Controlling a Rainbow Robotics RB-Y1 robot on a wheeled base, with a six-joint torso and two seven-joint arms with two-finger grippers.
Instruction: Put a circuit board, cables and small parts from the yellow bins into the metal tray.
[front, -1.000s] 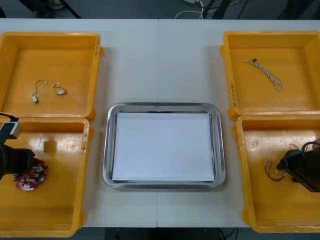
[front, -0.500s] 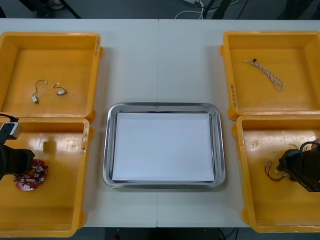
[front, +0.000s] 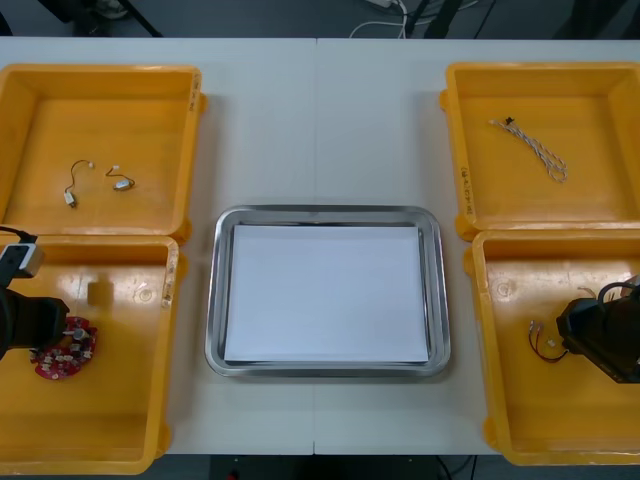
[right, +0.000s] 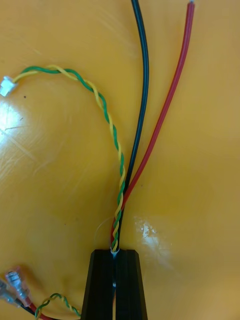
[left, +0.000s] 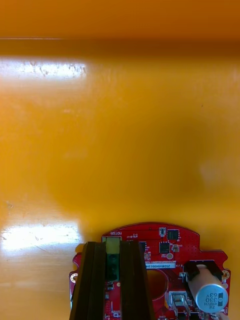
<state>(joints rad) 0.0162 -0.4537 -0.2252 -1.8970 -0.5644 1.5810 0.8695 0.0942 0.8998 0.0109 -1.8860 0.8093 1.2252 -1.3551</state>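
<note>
Circuit board (front: 63, 350): sits flat on the floor of the near-left yellow bin (front: 170, 290), over toward that bin's outer side and well apart from the wall facing the metal tray (front: 325, 212). Gets pinched by the left gripper (front: 64, 333) right at its rim, black fingers (left: 95, 285) clamped either side of a small yellowish component (left: 113, 246) on the board's edge. Leaves loads of bare bin floor ahead of the fingertips, all the way to the wall.

Over in the near-right yellow bin (front: 480, 300): right gripper (front: 562, 335) squeezed tight on the cables (right: 122, 190), roughly mid-floor. Has a twisted green-and-yellow pair, a black lead and a red lead fanning out from the tips across bare floor, short of the tray-side wall.

Between the bins: tray white inside with a shiny raised rim, just narrow strips of table (front: 320, 120) either side.

Further back: small metal parts (front: 122, 184) in the far-left yellow bin (front: 195, 150), twisted white cable (front: 530, 148) in the far-right yellow bin (front: 455, 150), both well apart from the grippers.
</note>
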